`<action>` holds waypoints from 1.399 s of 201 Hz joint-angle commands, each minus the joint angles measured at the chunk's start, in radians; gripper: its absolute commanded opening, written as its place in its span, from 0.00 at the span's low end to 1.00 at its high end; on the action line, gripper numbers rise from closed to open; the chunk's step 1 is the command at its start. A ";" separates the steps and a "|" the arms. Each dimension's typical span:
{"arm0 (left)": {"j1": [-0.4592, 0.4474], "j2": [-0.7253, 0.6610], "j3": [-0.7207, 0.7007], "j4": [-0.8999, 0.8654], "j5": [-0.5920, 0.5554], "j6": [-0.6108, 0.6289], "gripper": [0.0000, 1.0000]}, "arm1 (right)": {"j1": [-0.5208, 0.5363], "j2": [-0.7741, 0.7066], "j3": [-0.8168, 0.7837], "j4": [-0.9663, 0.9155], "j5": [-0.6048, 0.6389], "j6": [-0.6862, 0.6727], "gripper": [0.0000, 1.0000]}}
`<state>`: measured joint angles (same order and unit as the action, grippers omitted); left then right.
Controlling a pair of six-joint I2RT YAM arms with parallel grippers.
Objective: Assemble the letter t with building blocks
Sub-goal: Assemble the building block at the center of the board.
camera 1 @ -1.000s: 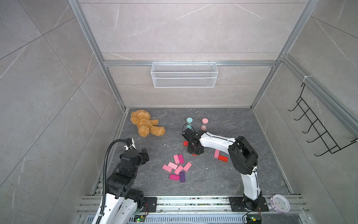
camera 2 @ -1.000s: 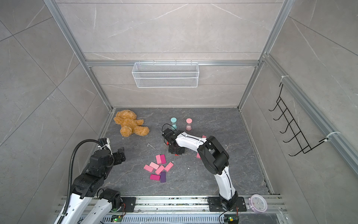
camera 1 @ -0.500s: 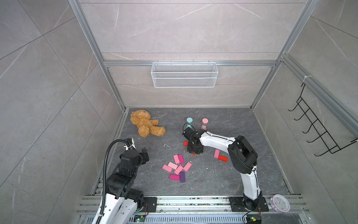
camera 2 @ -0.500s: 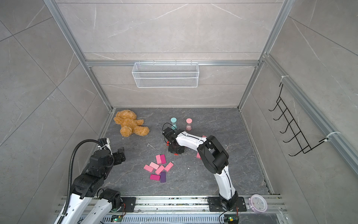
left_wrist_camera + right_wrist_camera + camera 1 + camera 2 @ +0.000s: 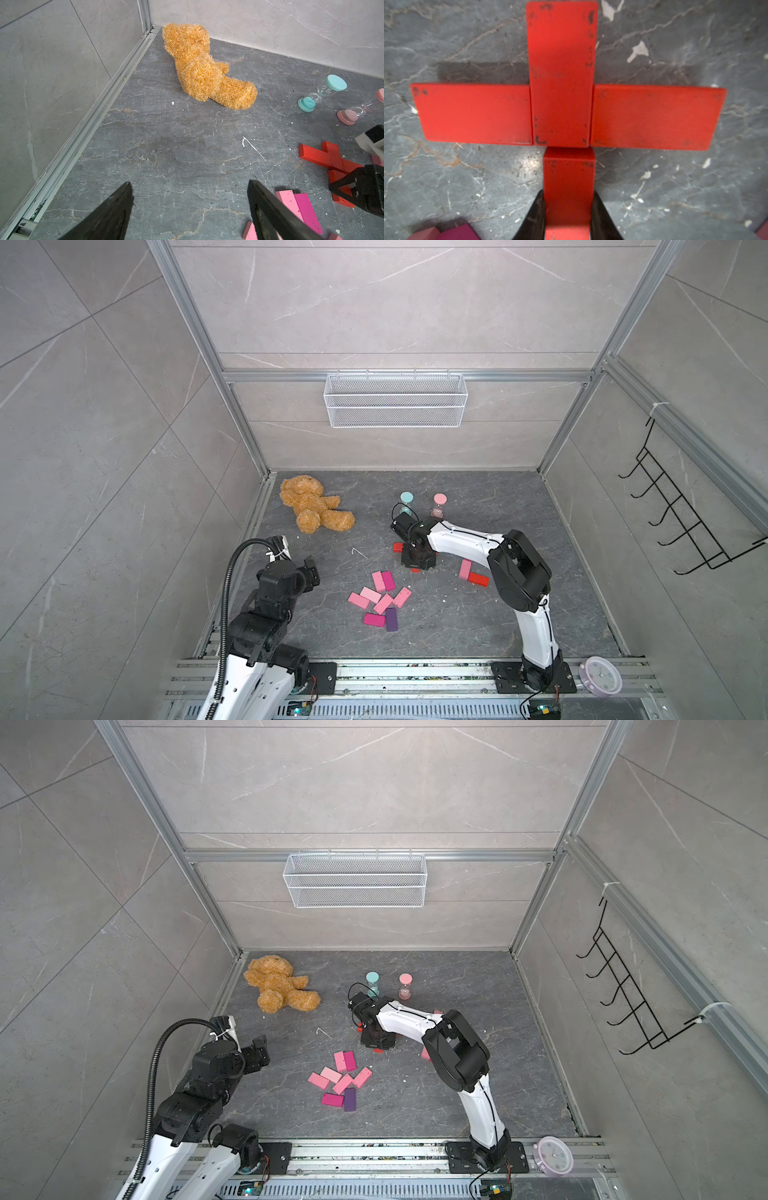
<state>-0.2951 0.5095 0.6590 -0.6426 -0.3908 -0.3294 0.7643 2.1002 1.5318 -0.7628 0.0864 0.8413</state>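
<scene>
1. The held red block is clamped across its width by the right pincer, fingers shut on its two long edges. It sits end-on at the near end of the centre red block. I can't tell if they touch or if it's flat on the desk. Its end face shows, so it may be tipped slightly.
2. Why: the centre red block with the side red blocks butted against it makes the crossbar. The held piece lengthens the stem, and I'd judge it the last piece of the t. The edge grip keeps it square to the stem line.
3. The letter lies mid-desk, on the near side of the teal hourglass and pink hourglass. In both top views it is mostly hidden under the pincer.
4. Spares: a loose pile of pink, magenta and one purple block lies near-left of the letter. A pink-and-red pair lies to its right. Both are apart from it.
5. Right arm: elbow raised, forearm reaching far-left, wrist pointing straight down over the letter.
6. Left arm: folded back at near left. The left pincer is spread wide and empty above bare desk, well clear. The teddy bear at far left is uninvolved.
</scene>
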 commanded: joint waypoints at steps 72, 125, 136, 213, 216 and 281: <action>-0.005 0.000 0.017 0.028 -0.001 0.003 0.88 | 0.003 0.056 0.029 0.040 -0.050 -0.024 0.37; -0.004 0.000 0.017 0.029 0.001 0.003 0.88 | 0.004 0.055 0.025 0.022 -0.021 -0.001 0.36; -0.005 -0.002 0.017 0.029 0.001 0.004 0.88 | 0.003 0.050 0.019 0.023 -0.016 0.005 0.36; -0.004 -0.002 0.018 0.030 0.007 0.003 0.88 | 0.001 0.014 -0.034 0.031 0.009 0.035 0.36; -0.005 -0.003 0.018 0.031 0.007 0.003 0.88 | 0.001 0.014 -0.035 0.030 0.010 0.035 0.36; -0.004 -0.006 0.016 0.031 0.008 0.003 0.88 | -0.002 -0.006 -0.039 0.014 0.033 0.033 0.36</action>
<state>-0.2951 0.5095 0.6590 -0.6426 -0.3889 -0.3294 0.7662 2.1002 1.5246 -0.7109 0.0845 0.8612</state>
